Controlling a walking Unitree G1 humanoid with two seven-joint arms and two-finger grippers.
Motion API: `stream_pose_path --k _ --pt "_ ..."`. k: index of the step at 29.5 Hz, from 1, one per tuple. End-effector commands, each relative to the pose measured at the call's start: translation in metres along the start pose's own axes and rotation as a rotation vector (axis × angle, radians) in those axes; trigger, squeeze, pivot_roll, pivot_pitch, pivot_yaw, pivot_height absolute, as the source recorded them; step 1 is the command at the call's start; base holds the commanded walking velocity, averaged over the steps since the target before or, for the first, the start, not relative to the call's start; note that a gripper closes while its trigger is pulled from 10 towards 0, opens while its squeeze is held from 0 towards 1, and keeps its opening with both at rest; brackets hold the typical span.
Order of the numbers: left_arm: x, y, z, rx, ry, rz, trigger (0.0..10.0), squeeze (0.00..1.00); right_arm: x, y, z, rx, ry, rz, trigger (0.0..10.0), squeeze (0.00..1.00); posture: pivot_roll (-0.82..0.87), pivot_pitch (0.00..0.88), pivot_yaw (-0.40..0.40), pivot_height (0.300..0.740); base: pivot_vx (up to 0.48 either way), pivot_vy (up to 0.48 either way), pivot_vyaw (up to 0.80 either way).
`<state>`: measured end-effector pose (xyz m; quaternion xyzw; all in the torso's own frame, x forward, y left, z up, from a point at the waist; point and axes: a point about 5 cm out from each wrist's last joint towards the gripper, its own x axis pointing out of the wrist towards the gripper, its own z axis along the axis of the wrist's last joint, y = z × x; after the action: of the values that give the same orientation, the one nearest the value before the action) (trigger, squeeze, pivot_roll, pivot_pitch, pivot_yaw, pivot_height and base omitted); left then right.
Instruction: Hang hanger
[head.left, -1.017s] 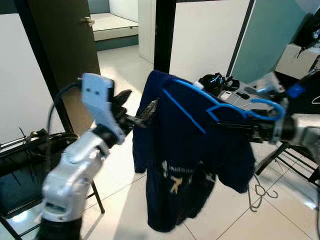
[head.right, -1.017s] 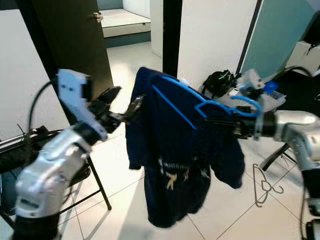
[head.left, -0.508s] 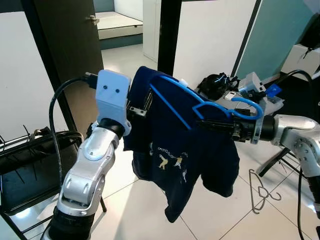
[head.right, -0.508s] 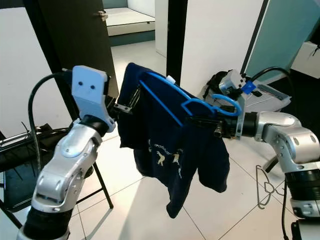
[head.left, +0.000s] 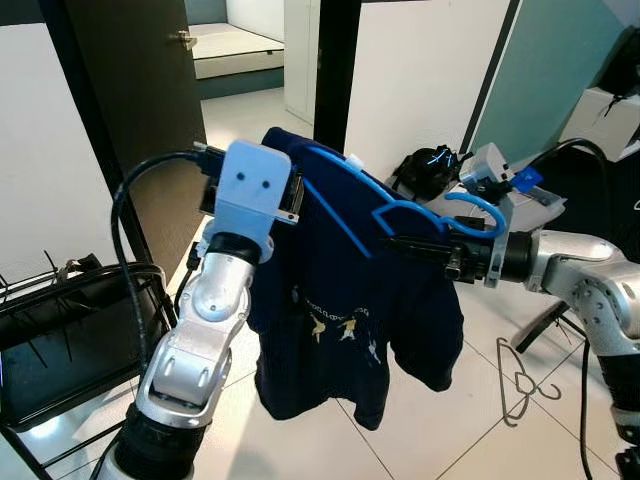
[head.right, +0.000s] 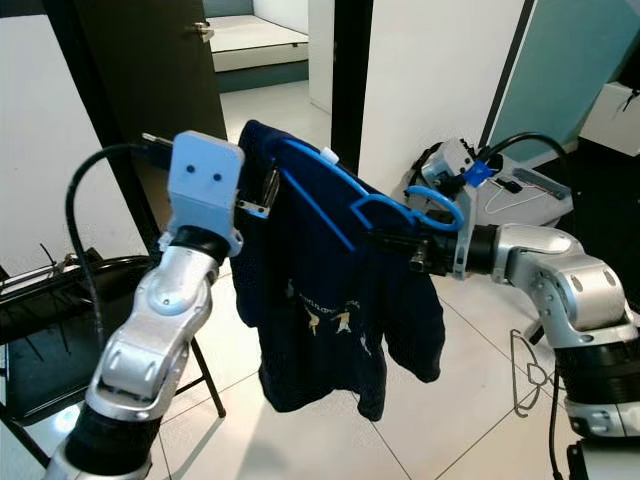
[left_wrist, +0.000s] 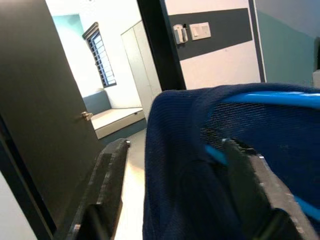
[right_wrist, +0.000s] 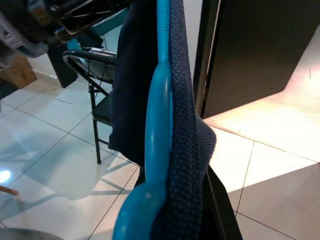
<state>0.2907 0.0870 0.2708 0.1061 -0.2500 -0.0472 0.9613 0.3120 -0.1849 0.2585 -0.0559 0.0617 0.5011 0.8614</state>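
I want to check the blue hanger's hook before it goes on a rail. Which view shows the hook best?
The left eye view: the blue hanger and its curved hook show side-on above the right gripper. The right eye view shows much the same. The right wrist view sees the hanger edge-on; the left wrist view catches blue strips against the shirt.

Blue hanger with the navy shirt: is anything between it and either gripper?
No. The right gripper is clamped on the blue hanger by its hook; the left gripper straddles the navy shirt at the hanger's far end. No rail in sight.
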Motion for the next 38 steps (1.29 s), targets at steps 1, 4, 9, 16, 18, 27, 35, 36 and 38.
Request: stream_pose_path --k 1,4,9,16,18,27,35,36,38 --pt "0.000 -0.004 0.000 0.002 -0.006 0.002 0.0 0.00 0.001 0.002 0.009 -0.025 -0.024 0.001 0.0 0.00 -0.02 0.000 -0.026 0.740 0.000 0.000 0.00" --pt "0.001 -0.005 0.000 0.003 -0.014 -0.001 0.0 0.00 0.001 0.002 0.009 -0.024 -0.021 -0.011 0.0 0.00 -0.02 0.000 -0.026 0.740 0.000 0.000 0.00" --pt "0.001 -0.005 0.000 0.004 -0.015 0.000 0.0 0.00 0.002 0.001 0.010 -0.022 -0.022 -0.025 0.0 0.00 -0.02 0.000 -0.026 0.740 0.000 0.000 0.00" --pt "0.001 -0.006 -0.004 0.009 -0.004 0.000 0.0 0.00 0.004 0.005 0.011 -0.021 -0.028 -0.008 0.0 0.00 -0.02 0.000 -0.025 0.740 0.000 0.000 0.00" --pt "0.002 -0.007 -0.005 0.007 0.001 -0.003 0.0 0.00 0.005 0.006 0.012 -0.021 -0.030 -0.004 0.0 0.00 -0.03 0.000 -0.025 0.740 0.000 0.000 0.00" --pt "0.003 -0.008 -0.007 -0.001 0.018 0.003 10.0 1.00 0.006 0.008 0.012 -0.020 -0.031 0.004 0.0 0.00 -0.03 0.000 -0.024 0.740 0.000 0.000 0.00" --pt "0.005 -0.003 -0.010 0.012 0.041 0.038 10.0 0.00 0.008 0.011 0.013 -0.022 -0.036 0.027 0.0 0.00 -0.03 0.000 -0.024 0.740 0.000 0.000 0.00" --pt "0.005 -0.003 -0.011 0.012 0.043 0.039 10.0 0.00 0.008 0.012 0.014 -0.022 -0.038 0.032 0.0 0.00 -0.03 0.000 -0.024 0.740 0.000 0.000 0.00" --pt "0.005 -0.005 -0.012 0.012 0.044 0.039 10.0 0.00 0.009 0.016 0.014 -0.021 -0.044 0.058 0.0 0.00 -0.03 0.000 -0.024 0.740 0.000 0.000 0.00"
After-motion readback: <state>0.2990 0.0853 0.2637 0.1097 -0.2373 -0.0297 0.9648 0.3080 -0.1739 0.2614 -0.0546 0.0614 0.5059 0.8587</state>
